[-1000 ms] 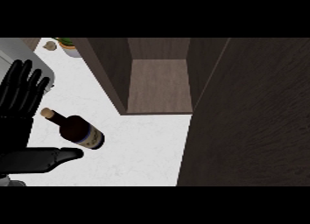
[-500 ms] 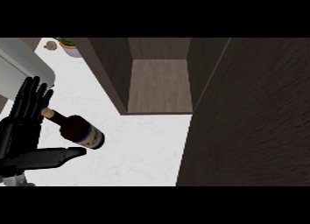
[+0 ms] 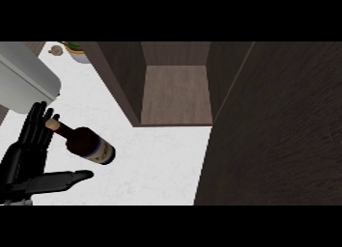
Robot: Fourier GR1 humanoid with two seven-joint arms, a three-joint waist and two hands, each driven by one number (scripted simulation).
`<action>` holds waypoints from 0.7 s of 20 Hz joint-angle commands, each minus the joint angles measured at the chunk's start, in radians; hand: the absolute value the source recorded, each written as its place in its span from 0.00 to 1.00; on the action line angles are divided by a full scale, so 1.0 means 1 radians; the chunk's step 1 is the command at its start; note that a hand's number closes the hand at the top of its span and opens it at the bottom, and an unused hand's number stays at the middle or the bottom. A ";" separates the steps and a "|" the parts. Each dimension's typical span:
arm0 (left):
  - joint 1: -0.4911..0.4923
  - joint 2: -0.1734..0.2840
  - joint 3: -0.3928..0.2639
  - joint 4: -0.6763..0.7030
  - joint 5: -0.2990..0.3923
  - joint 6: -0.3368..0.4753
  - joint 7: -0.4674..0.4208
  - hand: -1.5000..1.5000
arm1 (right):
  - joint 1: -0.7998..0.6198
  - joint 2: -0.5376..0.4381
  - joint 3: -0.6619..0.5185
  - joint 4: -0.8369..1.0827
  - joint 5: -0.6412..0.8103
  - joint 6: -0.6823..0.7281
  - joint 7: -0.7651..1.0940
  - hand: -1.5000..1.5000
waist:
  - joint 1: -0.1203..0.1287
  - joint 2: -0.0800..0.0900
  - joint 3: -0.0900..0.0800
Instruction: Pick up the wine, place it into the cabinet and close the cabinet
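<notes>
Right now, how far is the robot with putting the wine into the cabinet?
Nothing looks done yet. The wine bottle stands on the white counter, outside the cabinet, whose compartment stands open. In hand: the left hand is open beside the bottle, fingers by its neck and thumb below it, not curled round it. Left: grasping, placing it inside and closing the door.

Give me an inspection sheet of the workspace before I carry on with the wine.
Surface: white counter, bare where it shows.
Job's things: wine bottle on the counter, standing upright; cabinet open, shelf bare; its door swung out at the view's right.
Clutter: potted plant and a small round object at the far edge.
Hands: left hand open beside the bottle, fingers straight, by its neck, thumb out below it; not gripping. Right hand not in view.
Cables: nothing seen.
Surroundings: grey appliance at upper left.
</notes>
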 commanded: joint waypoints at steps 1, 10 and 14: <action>0.031 0.024 0.021 0.050 -0.006 -0.035 -0.058 0.00 | 0.103 -0.029 0.056 -0.171 0.111 -0.006 -0.009 0.00 | 0.000 0.000 0.001; 0.016 0.011 0.048 0.275 -0.013 -0.063 -0.209 0.00 | 0.074 -0.062 0.098 -0.214 0.139 -0.062 0.050 0.00 | -0.008 -0.001 0.000; -0.038 -0.019 0.026 0.361 -0.063 -0.030 -0.291 0.00 | -0.007 -0.054 0.063 -0.171 0.142 -0.078 0.104 0.00 | -0.002 0.001 0.000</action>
